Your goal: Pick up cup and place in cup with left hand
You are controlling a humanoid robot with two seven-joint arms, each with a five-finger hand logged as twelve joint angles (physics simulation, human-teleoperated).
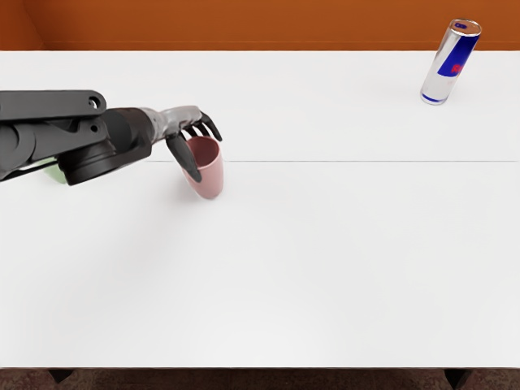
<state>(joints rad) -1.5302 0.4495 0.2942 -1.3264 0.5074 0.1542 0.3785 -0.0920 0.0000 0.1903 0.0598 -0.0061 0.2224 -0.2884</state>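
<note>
One cup (211,177) is reached by the left hand (177,120), fingers (210,127) apart. It could be tipped if bumped from one side.

A silver-and-blue can (451,62) with a red mark stood on its base at the far right of the white table (325,268). A thin grey line (366,161) crossed the tabletop, parallel to its far edge. An orange-brown surface (244,24) extended behind the table. Below the dark near edge, a dark brown floor (260,380) was visible, with one dark support (60,374) at left and a second support (457,377) at right.
</note>
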